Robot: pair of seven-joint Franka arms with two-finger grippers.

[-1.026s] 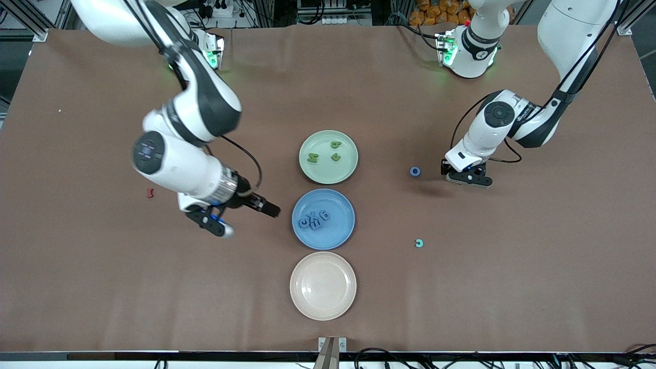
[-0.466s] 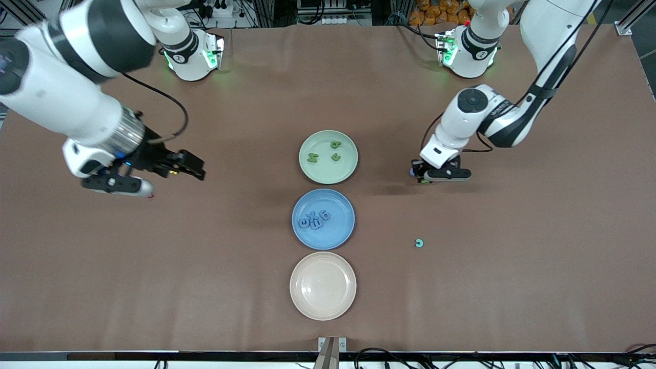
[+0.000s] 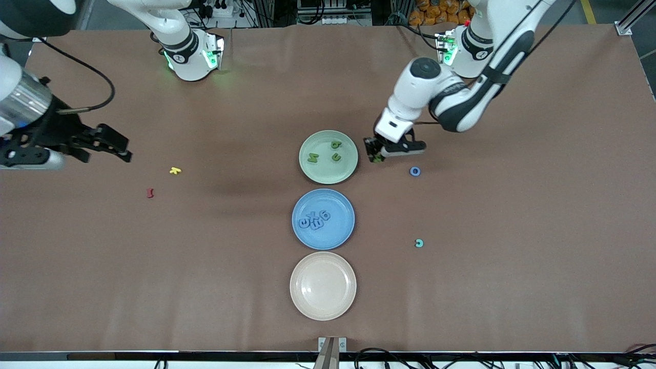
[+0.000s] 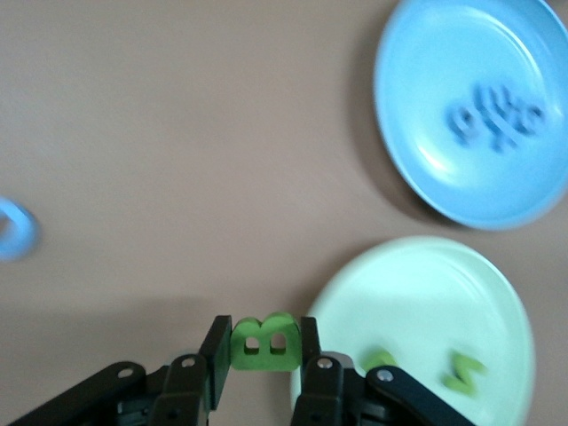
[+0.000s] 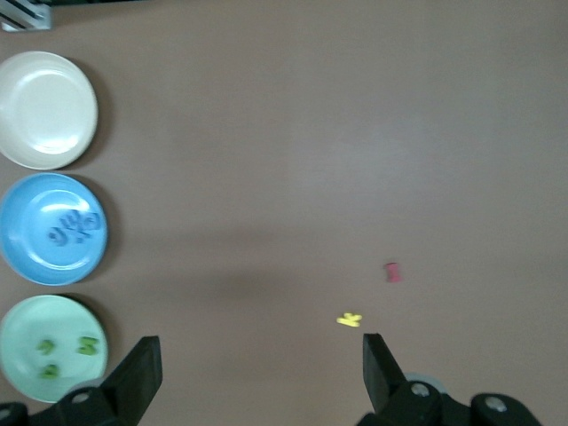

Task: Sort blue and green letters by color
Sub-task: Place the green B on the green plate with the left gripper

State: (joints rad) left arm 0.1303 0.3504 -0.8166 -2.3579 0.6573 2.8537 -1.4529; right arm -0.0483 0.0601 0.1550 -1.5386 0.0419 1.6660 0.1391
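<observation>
My left gripper (image 3: 376, 155) is shut on a bright green letter B (image 4: 264, 342), which hangs over the bare table just beside the rim of the green plate (image 3: 328, 173), on the left arm's side. Green letters (image 3: 312, 158) lie in that plate. The blue plate (image 3: 335, 236), nearer the front camera, holds a cluster of blue letters (image 3: 313, 219). A blue ring-shaped letter (image 3: 415, 171) and a teal letter (image 3: 419, 243) lie loose on the table toward the left arm's end. My right gripper (image 5: 257, 368) is open and holds nothing, high over the right arm's end of the table.
A beige plate (image 3: 323, 287) with nothing in it stands nearest the front camera, in line with the other two plates. A tiny yellow piece (image 3: 175, 170) and a tiny dark red piece (image 3: 149, 192) lie on the table toward the right arm's end.
The left gripper has carried the green B from beside the blue ring letter over to the green plate's rim. The right arm has swung away to its end of the table, uncovering the yellow piece.
</observation>
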